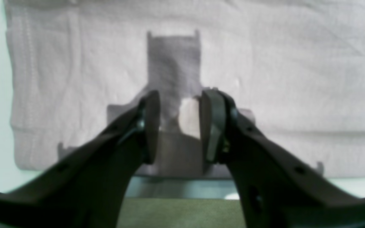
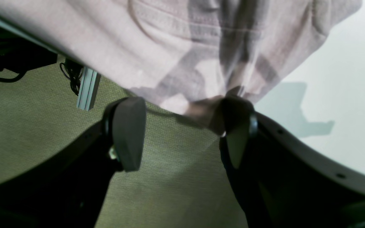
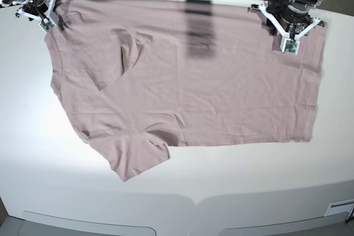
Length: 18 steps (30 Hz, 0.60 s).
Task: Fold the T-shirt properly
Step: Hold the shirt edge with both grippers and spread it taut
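Base view shows the T-shirt point(image 3: 188, 87) spread sideways over the white table point(image 3: 232, 192), its neck end at that view's left and its hem at the right. One sleeve is folded in over the chest near the far edge; the other sleeve sticks out toward the near edge. The body lies mostly flat with light wrinkles.

Both arms sit at the far edge. The left gripper point(image 1: 177, 126) hovers over the hem corner with its jaws partly apart, and nothing is pinched between them; only cloth and the gripper's own shadow show below. The right gripper point(image 2: 182, 133) is at the shoulder end with its jaws spread wide. In the right wrist view a fold of the fabric's edge lies below one of the fingertips point(image 2: 238, 123), where cloth hangs past the table rim, but both pads stand well clear, so it has no hold.

By the look of it, the step in hand is taking hold of the far long edge, at the shoulder and at the hem, before the first lengthwise fold. The next move calls for each gripper to go down onto the edge and close on it at matching spots, then carry that edge toward the near side evenly so the cloth does not skew or bunch.
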Motion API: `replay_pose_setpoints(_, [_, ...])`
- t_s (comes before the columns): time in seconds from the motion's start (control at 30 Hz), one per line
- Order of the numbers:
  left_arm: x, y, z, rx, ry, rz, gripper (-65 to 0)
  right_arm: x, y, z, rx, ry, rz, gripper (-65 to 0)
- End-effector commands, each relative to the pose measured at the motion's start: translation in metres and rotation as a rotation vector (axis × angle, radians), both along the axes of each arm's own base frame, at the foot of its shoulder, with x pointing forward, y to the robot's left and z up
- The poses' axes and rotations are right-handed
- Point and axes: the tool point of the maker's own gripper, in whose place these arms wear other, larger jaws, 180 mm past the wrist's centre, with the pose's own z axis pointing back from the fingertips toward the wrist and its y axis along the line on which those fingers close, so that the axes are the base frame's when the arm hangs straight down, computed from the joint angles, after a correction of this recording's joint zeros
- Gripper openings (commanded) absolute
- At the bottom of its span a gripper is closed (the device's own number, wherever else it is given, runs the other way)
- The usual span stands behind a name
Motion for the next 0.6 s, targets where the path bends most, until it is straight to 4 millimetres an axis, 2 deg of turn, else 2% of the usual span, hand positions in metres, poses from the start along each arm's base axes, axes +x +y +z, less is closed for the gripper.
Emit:
replay_pose_setpoints(0.0, [-0.019, 0.009, -0.009, 0.045, 0.088, -0.006, -43.0, -0.002, -0.001, 0.003, -0.006, 0.009, 0.016, -26.0])
replay_pose_setpoints(0.33, [-0.019, 0.013, -0.008, 0.069, 0.086, -0.014, -43.0, -0.001, -0.001, 0.003, -0.004, 0.005, 0.016, -26.0])
replay_pose_setpoints(0.57, [-0.016, 0.018, -0.004, 0.116, 0.071, -0.030, -43.0, 0.009, -0.001, 0.004, -0.003, -0.035, -0.010, -26.0])
